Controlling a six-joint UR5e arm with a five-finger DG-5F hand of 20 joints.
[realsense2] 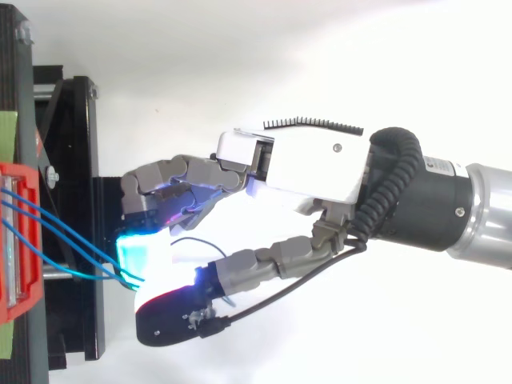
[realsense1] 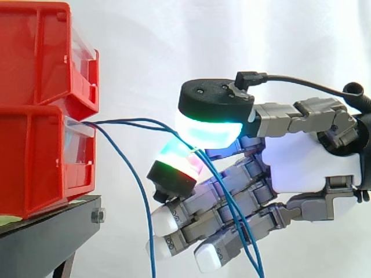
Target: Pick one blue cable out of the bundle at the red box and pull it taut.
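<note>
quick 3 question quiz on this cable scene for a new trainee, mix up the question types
1. True or false: the hand is open and touches no cable.
2. Multiple choice: the blue cables come out of which place? A) the upper red bin. B) the lower red bin. C) the black stand.
3. Fill in the blank: in the side view, a loose blue cable hangs down between the bins and the ____.

Key
1. False: its glowing pads pinch two blue cables.
2. B
3. hand
</note>
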